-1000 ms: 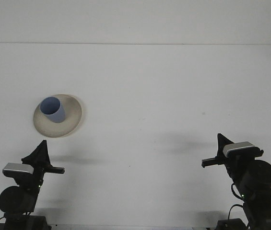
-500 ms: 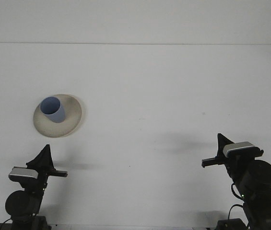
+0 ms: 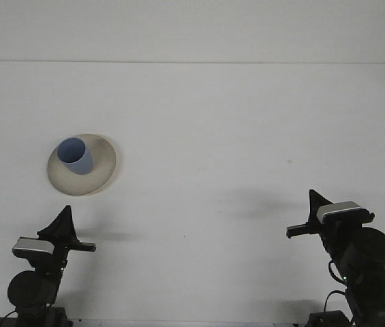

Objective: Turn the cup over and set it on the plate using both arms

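With the blue cup (image 3: 75, 156) upright on the cream plate (image 3: 103, 170), both grippers, jaws closed, should simply stay clear.

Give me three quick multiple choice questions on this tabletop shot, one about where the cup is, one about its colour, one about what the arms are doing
1. Where is the cup?
A. on the plate
B. on the bare table at right
C. held by an end effector

2. What colour is the cup?
A. red
B. blue
C. green

3. How do the arms stand?
A. both clamp the cup
B. one lifts the plate
C. both are low at the near edge, clear of cup and plate

Answers:
1 A, the cup sits inside the plate's rim, left of centre.
2 B, its wall and top are plain blue against the cream plate.
3 C, the left end effector and right end effector touch nothing.
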`<action>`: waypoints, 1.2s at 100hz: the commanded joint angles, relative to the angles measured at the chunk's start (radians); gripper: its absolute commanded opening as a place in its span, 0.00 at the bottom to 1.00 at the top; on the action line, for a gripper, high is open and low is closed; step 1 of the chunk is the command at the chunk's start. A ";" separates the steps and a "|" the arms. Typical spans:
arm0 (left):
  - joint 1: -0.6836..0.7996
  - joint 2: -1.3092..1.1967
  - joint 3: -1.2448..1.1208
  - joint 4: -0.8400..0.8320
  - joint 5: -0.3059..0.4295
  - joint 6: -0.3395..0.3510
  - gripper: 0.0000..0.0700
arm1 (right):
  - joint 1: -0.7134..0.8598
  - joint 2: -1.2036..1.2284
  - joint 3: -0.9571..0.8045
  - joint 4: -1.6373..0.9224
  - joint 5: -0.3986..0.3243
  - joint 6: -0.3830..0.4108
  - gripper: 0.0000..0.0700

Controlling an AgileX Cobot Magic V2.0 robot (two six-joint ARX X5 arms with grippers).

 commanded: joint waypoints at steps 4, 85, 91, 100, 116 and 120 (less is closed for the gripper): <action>-0.001 -0.002 -0.020 0.010 -0.002 -0.002 0.02 | 0.001 0.001 0.008 0.015 -0.001 0.003 0.00; -0.001 -0.002 -0.020 0.010 -0.002 -0.002 0.02 | -0.025 -0.299 -0.359 0.414 0.008 0.003 0.00; -0.001 -0.002 -0.020 0.010 -0.002 -0.002 0.02 | -0.040 -0.353 -0.405 0.420 0.026 0.003 0.00; -0.001 -0.002 -0.020 0.010 -0.002 -0.002 0.02 | -0.065 -0.431 -0.465 0.419 0.058 0.003 0.00; -0.001 -0.002 -0.020 0.010 -0.002 -0.002 0.02 | -0.104 -0.522 -0.561 0.445 0.080 0.003 0.00; -0.001 -0.002 -0.020 0.010 -0.002 -0.002 0.02 | -0.108 -0.522 -0.579 0.460 0.080 0.003 0.00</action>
